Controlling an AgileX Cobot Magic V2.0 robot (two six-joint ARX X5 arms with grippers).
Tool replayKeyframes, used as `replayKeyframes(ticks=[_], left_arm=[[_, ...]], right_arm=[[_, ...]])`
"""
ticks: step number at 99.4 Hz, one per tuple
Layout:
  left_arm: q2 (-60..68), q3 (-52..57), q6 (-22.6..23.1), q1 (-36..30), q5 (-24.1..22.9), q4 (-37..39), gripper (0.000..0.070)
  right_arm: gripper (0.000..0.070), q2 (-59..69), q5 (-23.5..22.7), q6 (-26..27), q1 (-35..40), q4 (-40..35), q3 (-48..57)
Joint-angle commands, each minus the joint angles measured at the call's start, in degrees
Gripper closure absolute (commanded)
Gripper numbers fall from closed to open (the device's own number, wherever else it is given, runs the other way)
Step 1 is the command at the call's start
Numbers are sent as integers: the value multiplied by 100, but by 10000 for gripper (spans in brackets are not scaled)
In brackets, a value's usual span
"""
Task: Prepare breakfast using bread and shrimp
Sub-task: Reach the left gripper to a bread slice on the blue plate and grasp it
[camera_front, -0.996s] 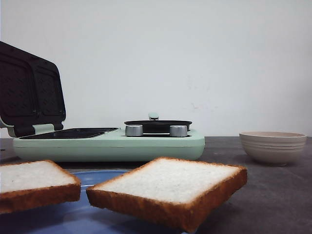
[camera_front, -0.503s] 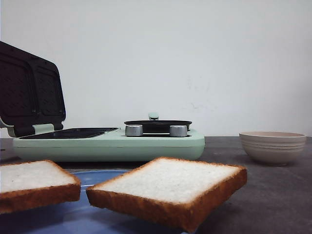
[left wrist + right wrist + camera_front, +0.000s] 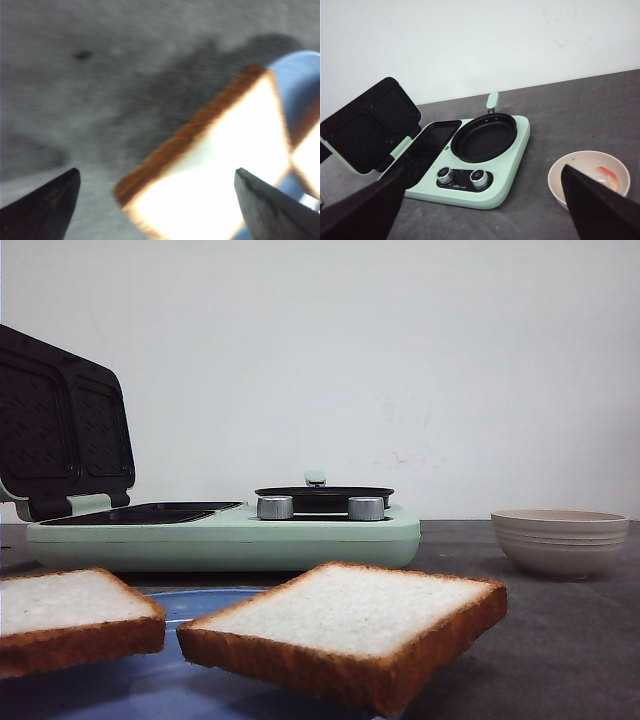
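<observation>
The left claw (image 3: 155, 200) hangs wide open and empty over a bread slice (image 3: 210, 165) on the blue plate (image 3: 300, 75). Though blurred, it seems off to the right; centre over it, lower squarely and pinch the crusts gently. The right claw (image 3: 480, 210) gapes empty.

Two bread slices are counted on one blue plate (image 3: 215, 602): the left slice (image 3: 70, 615) and the right slice (image 3: 350, 625). One mint-green cooker (image 3: 225, 535) is counted, with one raised lid (image 3: 62, 425), two recessed panels in that lid, one grill plate (image 3: 427, 142), one round black pan (image 3: 485, 136) with one short handle (image 3: 492, 100), and two silver knobs: the left knob (image 3: 275, 507) and the right knob (image 3: 366, 508). One bowl (image 3: 560, 540) is counted. At least one shrimp (image 3: 609, 176) is seen inside it; a full count cannot be told.
</observation>
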Motion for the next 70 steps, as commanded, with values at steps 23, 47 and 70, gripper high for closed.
replayKeyframes(ticks=[23,47,70], left_arm=[[424,74,109,-11,81,37,149],[520,74,107,-24,120,83,163],[588,74,107,-164,168,151,200]], right_arm=[[81,17,94,-173,70,42,59],[82,17,118,-201,105,-22,59],[82,17,118,-199,105,-26,59]])
